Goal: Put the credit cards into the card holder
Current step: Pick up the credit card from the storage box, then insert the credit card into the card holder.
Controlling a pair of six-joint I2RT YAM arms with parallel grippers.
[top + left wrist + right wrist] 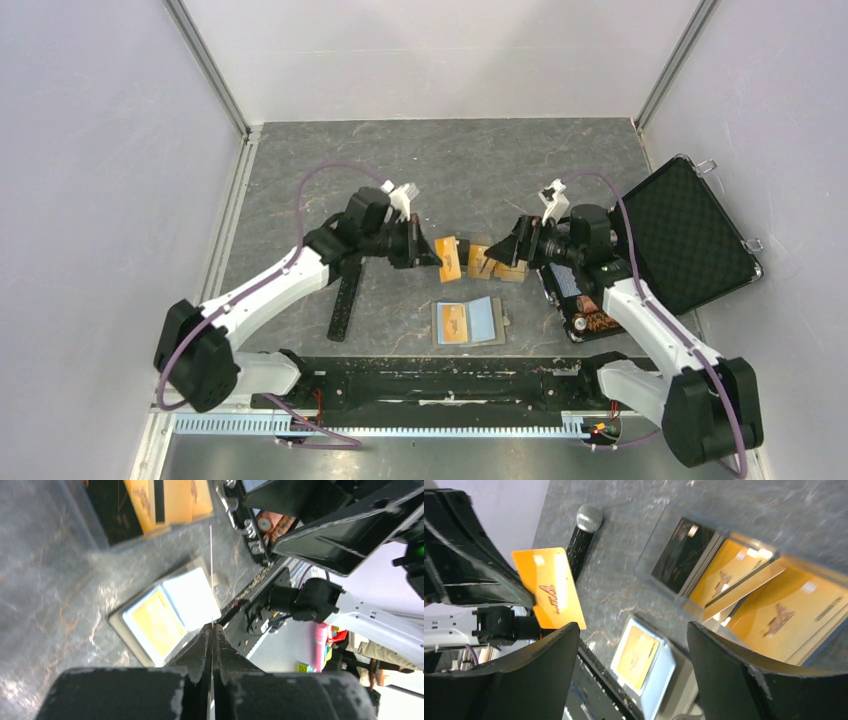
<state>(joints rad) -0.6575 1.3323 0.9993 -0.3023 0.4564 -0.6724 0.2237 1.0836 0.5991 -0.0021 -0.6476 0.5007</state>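
My left gripper (pixel 430 254) is shut on an orange-gold credit card (pixel 449 259) and holds it upright above the table; in the left wrist view the gripper (pixel 212 631) shows the card edge-on (pixel 211 575). The card holder (pixel 468 323) lies open, pale blue inside, with an orange card in its left half (pixel 157 621). My right gripper (pixel 507 254) is open and empty (pixel 631 630), next to a clear box (pixel 497 264) holding a black card (pixel 683 554) and orange cards (pixel 776 612). The held card also shows in the right wrist view (pixel 549 587).
A large black chip case (pixel 690 232) stands open at the right, with poker chips (pixel 598 322) in its near part. A black microphone (pixel 345 300) lies left of the card holder. The arms' base rail (pixel 430 378) runs along the near edge.
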